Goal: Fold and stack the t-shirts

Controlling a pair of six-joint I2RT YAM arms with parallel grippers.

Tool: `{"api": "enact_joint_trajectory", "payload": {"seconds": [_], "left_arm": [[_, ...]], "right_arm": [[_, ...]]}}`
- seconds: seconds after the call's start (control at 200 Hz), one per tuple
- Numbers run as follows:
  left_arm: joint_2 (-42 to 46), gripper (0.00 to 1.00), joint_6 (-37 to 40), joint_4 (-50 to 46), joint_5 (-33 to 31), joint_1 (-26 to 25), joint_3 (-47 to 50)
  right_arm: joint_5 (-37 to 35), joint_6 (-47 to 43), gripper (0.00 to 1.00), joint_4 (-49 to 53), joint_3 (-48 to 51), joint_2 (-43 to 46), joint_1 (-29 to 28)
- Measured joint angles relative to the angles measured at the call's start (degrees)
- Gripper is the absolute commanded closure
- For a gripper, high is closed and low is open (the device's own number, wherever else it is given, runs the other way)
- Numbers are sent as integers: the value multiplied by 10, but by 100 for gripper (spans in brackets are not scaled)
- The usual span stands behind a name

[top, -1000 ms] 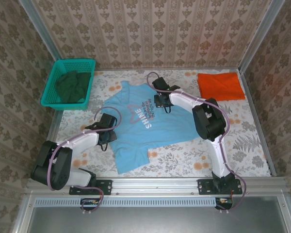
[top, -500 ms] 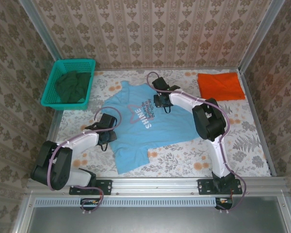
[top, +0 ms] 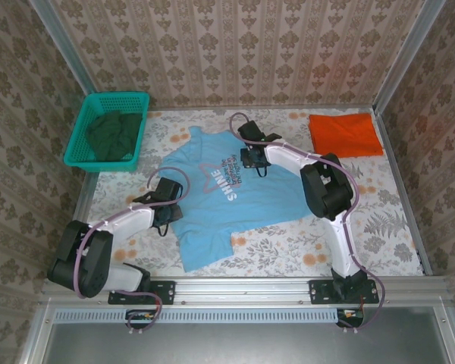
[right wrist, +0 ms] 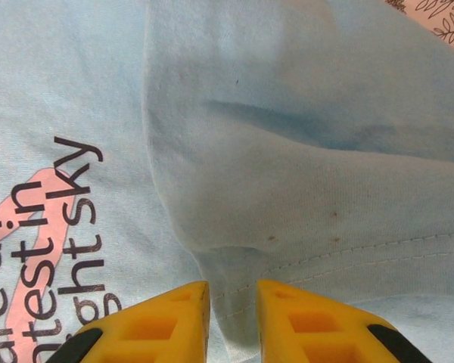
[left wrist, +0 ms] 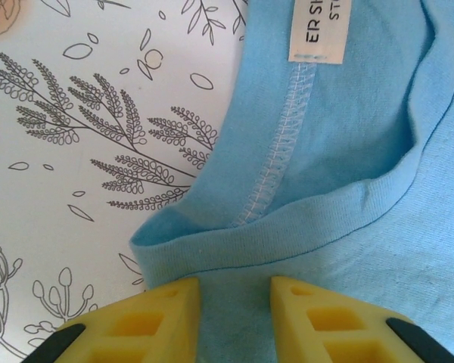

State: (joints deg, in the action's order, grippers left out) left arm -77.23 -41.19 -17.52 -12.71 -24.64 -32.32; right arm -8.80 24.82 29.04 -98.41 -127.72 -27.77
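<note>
Both my jaws narrow, over light-blue t-shirt (top: pixel 235 201) spread on desk (top: pixel 288 246): left jaws on its left edge, right jaws on fold by lettering (right wrist: pixel 68 227); orange t-shirt (top: pixel 346 134) folded far-right

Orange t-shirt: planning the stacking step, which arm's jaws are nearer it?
Right. The right arm reaches the light-blue t-shirt's chest print, just left of the orange t-shirt; the left arm is at the blue one's left edge.
</note>
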Motion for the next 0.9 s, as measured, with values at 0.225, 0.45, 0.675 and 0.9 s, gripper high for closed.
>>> {"api": "enact_joint_trajectory", "payload": {"seconds": [0.225,0.45,0.675,0.9], "left_arm": [[0,69,0,0,0,0,0],[0,70,0,1,0,0,1],[0,70,0,1,0,0,1],[2,71,0,3,-1,0,3]], "right_arm": [[-5,0,78,13,-2,-10,0],[-5,0,84,14,-5,-11,0],[-5,0,91,14,-6,-11,0],[-5,-1,100,14,-6,-10,0]]}}
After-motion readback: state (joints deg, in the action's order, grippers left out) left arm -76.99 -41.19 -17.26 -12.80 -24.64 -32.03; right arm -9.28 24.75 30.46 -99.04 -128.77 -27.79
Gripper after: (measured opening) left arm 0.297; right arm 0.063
